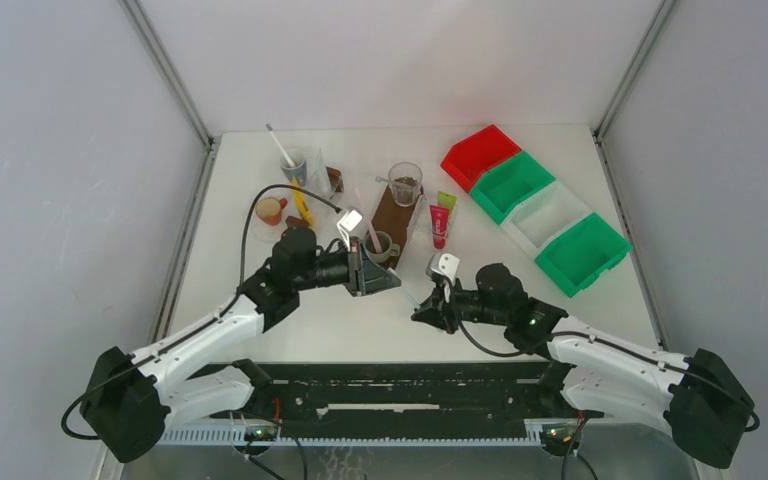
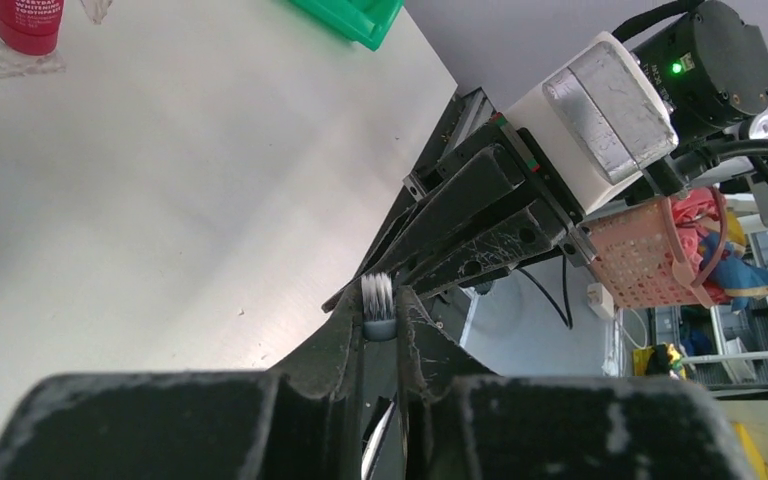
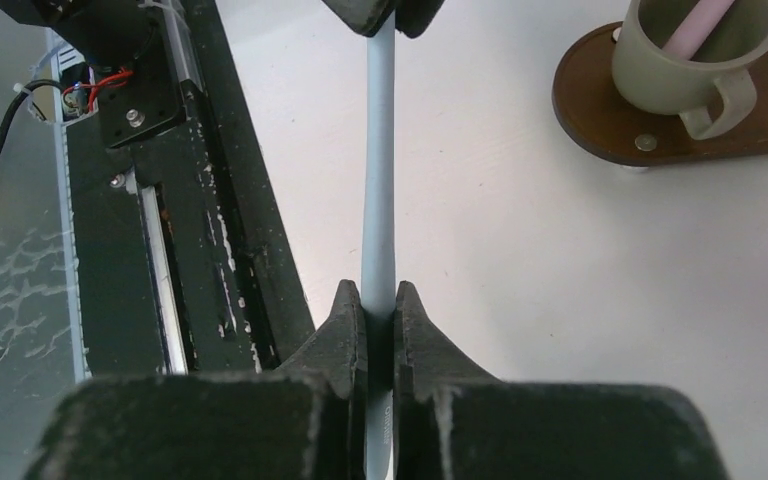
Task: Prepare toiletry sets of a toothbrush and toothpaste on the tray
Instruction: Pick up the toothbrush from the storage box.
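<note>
You count four bins (image 1: 511, 184): one red, two green, one white. Two toothpaste tubes (image 1: 440, 224): pink-red, green. Four cups (image 1: 405, 183).

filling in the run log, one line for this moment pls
stage: toothbrush handover | left gripper: shut on toothbrush head | right gripper: shut on handle | pink toothpaste: not held

Held aloft: pale-blue toothbrush (image 3: 378, 180), white bristles. Beside brown tray (image 1: 394, 215): pink toothpaste (image 1: 439, 226), green toothpaste (image 1: 446, 200), standing upright.

Left pincer (image 2: 380, 322) clamped; right pincer (image 3: 380, 312) clamped; tips facing, close.
</note>
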Controlling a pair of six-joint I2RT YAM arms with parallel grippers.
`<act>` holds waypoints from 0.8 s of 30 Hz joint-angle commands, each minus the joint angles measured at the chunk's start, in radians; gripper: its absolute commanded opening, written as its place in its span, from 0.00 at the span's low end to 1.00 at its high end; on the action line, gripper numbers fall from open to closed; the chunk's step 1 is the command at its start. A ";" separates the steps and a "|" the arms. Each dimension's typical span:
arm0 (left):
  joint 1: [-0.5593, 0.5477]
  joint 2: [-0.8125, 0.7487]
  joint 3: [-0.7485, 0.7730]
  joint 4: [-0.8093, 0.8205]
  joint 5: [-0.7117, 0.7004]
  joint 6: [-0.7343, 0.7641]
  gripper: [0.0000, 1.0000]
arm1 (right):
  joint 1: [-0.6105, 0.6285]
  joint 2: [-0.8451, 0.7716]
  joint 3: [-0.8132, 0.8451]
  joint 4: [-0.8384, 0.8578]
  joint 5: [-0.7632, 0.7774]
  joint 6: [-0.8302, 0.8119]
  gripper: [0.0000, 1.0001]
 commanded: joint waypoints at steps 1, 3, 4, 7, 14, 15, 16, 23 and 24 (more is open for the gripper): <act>0.002 -0.035 0.028 0.111 -0.009 -0.075 0.23 | 0.005 -0.017 0.041 0.020 0.012 0.002 0.00; 0.002 -0.053 0.001 0.164 -0.019 -0.100 0.41 | 0.004 -0.031 0.033 0.034 0.004 0.010 0.00; 0.002 -0.065 -0.021 0.204 -0.021 -0.114 0.49 | 0.003 -0.039 0.025 0.048 -0.001 0.023 0.00; 0.001 -0.107 -0.092 0.342 -0.038 -0.155 0.68 | -0.018 -0.053 0.007 0.101 -0.048 0.070 0.00; -0.022 -0.149 -0.198 0.511 -0.108 -0.176 0.80 | -0.047 -0.035 -0.007 0.220 -0.123 0.169 0.00; -0.032 -0.149 -0.207 0.529 -0.123 -0.177 0.80 | -0.047 -0.033 -0.007 0.226 -0.125 0.176 0.00; -0.045 -0.148 -0.214 0.548 -0.141 -0.174 0.80 | -0.047 -0.028 -0.007 0.232 -0.128 0.180 0.00; -0.126 -0.122 -0.211 0.578 -0.280 -0.144 0.71 | -0.049 -0.024 -0.007 0.234 -0.118 0.188 0.00; -0.130 -0.117 -0.210 0.578 -0.293 -0.143 0.70 | -0.049 -0.025 -0.007 0.232 -0.118 0.187 0.00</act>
